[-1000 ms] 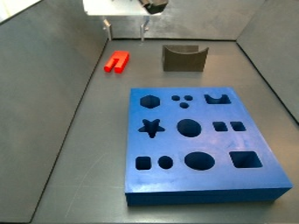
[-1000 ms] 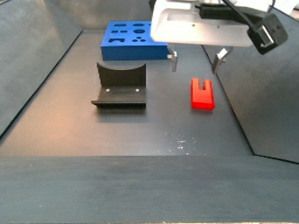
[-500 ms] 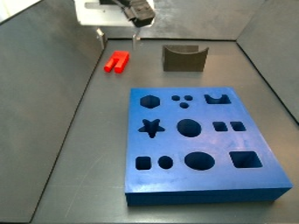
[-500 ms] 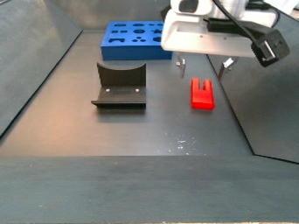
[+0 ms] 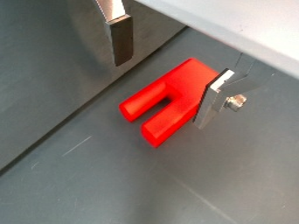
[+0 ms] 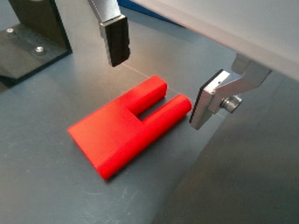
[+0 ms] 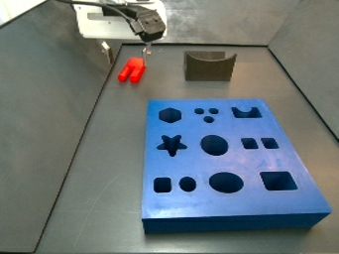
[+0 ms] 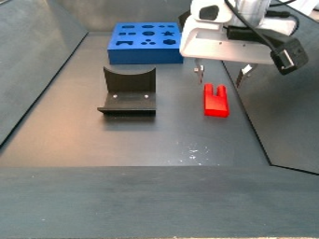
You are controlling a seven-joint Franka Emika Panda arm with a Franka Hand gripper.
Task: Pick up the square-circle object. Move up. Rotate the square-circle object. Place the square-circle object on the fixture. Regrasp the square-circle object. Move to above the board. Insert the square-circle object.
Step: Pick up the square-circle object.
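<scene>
Red plastic lies below the open fingers now: the square-circle object [image 6: 126, 127] lies flat on the grey bench [image 8: 137, 140], and the gripper [image 6: 160, 74] has come down over it from where it hung a second ago, higher and off toward the middle of the bench. In a side view the gripper [image 8: 222, 72] is low above the red piece [image 8: 217, 99], its two plates open above the far end. Both wrist views show the jaws spread wide, one dark pad [image 6: 114, 39] standing clear of the block and the silver plate [image 6: 212, 98] on the other side above and beside one prong; nothing is gripped. To my eye this is the last of the approach before the pick-up: the block is still below the fingers, and what is left is to go lower, then a closing squeeze.

The fixture [image 8: 127, 91] stands well apart from the red piece, and the board [image 8: 145, 43] lies beyond it, untouched.

Some things I cannot settle. Whether the silver plate will clear the prong on the way down is too close to call. In both side views the fingers show below the arm's white housing [image 7: 117, 20], with the block [image 7: 131, 70] beneath. How far the fingertips are from the bench is not clear either.
</scene>
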